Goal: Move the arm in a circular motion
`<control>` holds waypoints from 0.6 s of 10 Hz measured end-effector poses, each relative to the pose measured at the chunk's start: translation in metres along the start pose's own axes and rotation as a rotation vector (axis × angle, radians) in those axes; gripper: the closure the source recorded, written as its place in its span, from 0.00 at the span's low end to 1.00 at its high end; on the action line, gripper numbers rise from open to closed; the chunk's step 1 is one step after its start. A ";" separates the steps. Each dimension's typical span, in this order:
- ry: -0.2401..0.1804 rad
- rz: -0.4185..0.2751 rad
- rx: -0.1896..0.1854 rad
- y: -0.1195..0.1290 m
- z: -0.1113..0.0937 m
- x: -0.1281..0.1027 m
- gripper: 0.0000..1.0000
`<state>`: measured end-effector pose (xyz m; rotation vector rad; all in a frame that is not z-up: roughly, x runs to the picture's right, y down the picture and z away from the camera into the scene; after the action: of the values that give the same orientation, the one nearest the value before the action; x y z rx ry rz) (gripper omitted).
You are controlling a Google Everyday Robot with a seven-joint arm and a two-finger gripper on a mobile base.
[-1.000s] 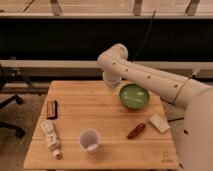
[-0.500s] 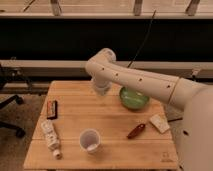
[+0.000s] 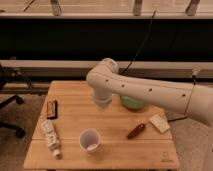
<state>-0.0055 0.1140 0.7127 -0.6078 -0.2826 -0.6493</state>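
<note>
The arm (image 3: pixel 150 90) is large, glossy and cream-white, with small dark screw holes. It reaches in from the right edge, across the wooden table (image 3: pixel 115 155), to a bulbous joint (image 3: pixel 102 75) over the table's middle back. A short segment hangs down from that joint, and the gripper (image 3: pixel 103 103) is at its lower end, above the tabletop, left of the green bowl (image 3: pixel 132 103) and behind the white cup (image 3: pixel 90 140). It holds nothing that I can see.
On the table lie a dark bar (image 3: pixel 51 109) at the left, a white bottle at the front left, a reddish-brown item (image 3: pixel 136 131) and a pale packet (image 3: pixel 159 123) at the right. An office chair (image 3: pixel 7 107) stands at the left. A dark wall and rail run behind.
The arm's joint and hanging end have swung left and towards the front, from beside the green bowl to over the table's middle. The table items have not moved.
</note>
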 end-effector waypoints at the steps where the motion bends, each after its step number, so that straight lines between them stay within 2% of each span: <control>1: -0.001 0.025 -0.025 0.022 -0.001 0.008 1.00; 4: 0.005 0.127 -0.076 0.072 0.000 0.042 1.00; 6: 0.024 0.228 -0.106 0.107 0.000 0.076 1.00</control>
<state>0.1211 0.1452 0.6985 -0.7213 -0.1546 -0.4535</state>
